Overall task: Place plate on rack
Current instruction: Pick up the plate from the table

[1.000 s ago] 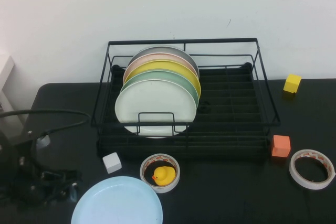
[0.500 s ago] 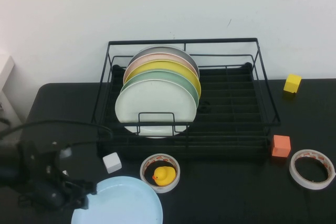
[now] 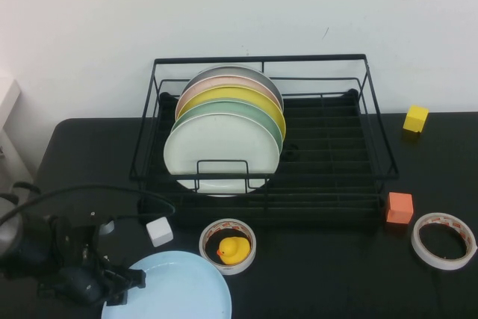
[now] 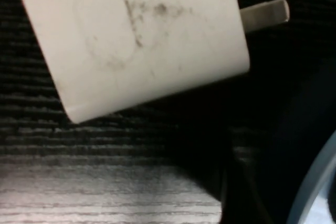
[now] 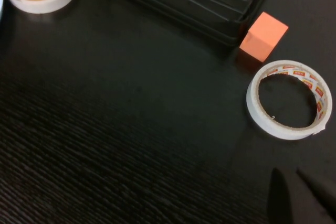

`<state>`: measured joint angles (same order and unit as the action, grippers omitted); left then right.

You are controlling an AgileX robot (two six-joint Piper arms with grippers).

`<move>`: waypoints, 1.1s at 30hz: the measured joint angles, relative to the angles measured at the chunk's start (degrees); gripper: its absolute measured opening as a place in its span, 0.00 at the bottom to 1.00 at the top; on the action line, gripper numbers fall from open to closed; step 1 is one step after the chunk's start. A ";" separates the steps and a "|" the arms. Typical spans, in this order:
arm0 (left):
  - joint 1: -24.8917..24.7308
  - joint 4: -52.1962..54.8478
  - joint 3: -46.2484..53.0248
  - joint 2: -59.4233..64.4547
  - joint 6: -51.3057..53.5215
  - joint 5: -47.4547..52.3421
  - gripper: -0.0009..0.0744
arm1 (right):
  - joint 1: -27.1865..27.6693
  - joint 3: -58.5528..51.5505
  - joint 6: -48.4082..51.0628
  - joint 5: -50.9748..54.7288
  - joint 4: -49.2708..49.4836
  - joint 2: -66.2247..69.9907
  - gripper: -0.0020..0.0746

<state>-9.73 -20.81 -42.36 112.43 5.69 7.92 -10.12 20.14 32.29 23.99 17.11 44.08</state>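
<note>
Plate [image 3: 175, 289]: smooth, plain, slight sheen, looks like plastic. Rack [image 3: 328, 147]: thin black wire, coated metal by look, semi-matt. Table [image 5: 131, 129]: black, matt, fine wood-grain texture. Tape rolls [image 5: 289, 100]: papery white, one printed w/ red. Cubes [image 5: 263, 36]: matt, flat-coloured. Duck [image 3: 233, 249]: glossy, rubbery.

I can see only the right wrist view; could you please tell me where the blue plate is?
Observer: The plate lies flat on the table, in front of the rack.
Operator: Where is the left hand?
Observer: The left hand sits low at the plate's left edge; I cannot tell if it has a grip.
Operator: Is there room in the rack?
Observer: Five standing plates occupy its left part only. The right hand, near your tape roll, does not show in the high view.
</note>
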 joint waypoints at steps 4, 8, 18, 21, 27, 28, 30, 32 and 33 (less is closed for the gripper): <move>0.00 -0.44 -0.12 0.23 0.00 -0.38 0.36 | 0.00 0.00 0.05 0.00 0.21 0.00 0.02; 0.00 -3.62 -0.49 0.23 0.10 1.22 0.14 | 0.00 0.00 0.05 0.00 0.25 0.00 0.02; 0.00 -6.08 -6.19 -0.97 1.41 19.74 0.02 | 0.00 0.00 0.41 1.57 5.03 0.00 0.02; 0.00 -6.12 -6.32 -3.94 1.61 22.83 0.02 | 0.00 0.00 0.41 1.57 5.69 0.00 0.02; 0.00 -5.77 -6.32 -11.37 2.27 26.92 0.02 | 0.00 0.00 0.41 1.69 6.55 0.00 0.02; 0.00 -5.46 -6.32 -12.66 2.27 27.47 0.02 | 0.00 0.00 0.41 1.69 6.84 0.00 0.02; 0.00 -4.96 -6.32 -14.96 2.27 28.48 0.02 | 0.00 0.00 0.45 1.69 6.97 0.00 0.02; 0.00 -4.87 -6.32 -17.48 2.17 30.20 0.02 | 0.00 0.00 0.45 1.69 7.38 0.00 0.02; 0.00 -4.87 -6.32 -18.81 2.17 31.10 0.02 | 0.00 0.00 0.54 1.80 7.86 0.00 0.02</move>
<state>-9.73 -25.68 -48.67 93.62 7.86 39.01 -10.12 20.14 32.83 25.78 24.97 44.08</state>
